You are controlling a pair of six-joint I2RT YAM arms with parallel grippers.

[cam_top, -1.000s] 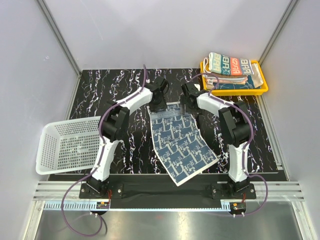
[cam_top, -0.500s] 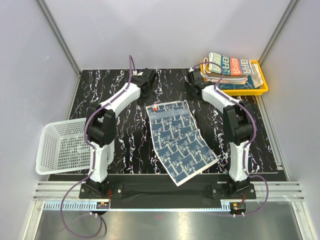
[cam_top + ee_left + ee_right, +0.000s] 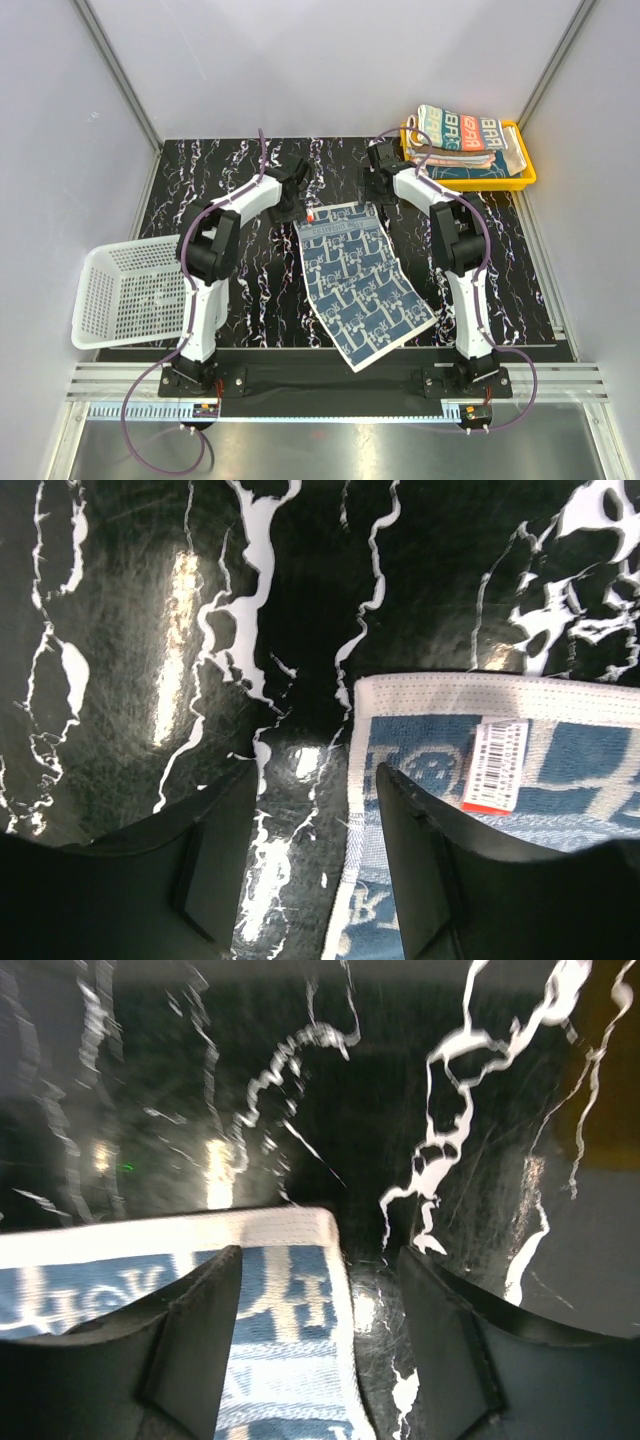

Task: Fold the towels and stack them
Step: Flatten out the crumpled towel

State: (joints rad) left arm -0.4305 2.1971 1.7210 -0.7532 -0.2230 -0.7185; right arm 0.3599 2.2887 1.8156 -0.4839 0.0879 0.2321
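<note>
1. Step in hand, as I read it: setting up the first fold on the navy towel (image 3: 360,285). It's spread flat and slanted across the black marbled desk (image 3: 200,180), with its near corner running out over the front edge.
2. Left fingers (image 3: 215,860) are spread wide with nothing in them. They sit low over the towel's far left corner, with the side hem running between them.
3. Right fingers (image 3: 195,1350) are the same story at the far right corner: parted, empty, straddling the hem. That view is blurry, so I can't say whether they touch the cloth.
4. Next move, my guess: both pairs need to drop those last bits and pinch their corners together, getting under the hem rather than just pressing it flat. Then they'd carry the far edge toward the near one evenly so the fold doesn't skew.
5. Already folded towels (image 3: 465,130) are piled in the yellow tray (image 3: 470,183) at the far right. The white mesh basket (image 3: 130,290) hangs off the left side.
6. Writing: a red-and-white tag (image 3: 495,765) near the left corner has barcode-like print, too small to read. The navy weave has letter-like shapes I can't make out. The top towel in the tray shows big letters starting "BA", repeated.
</note>
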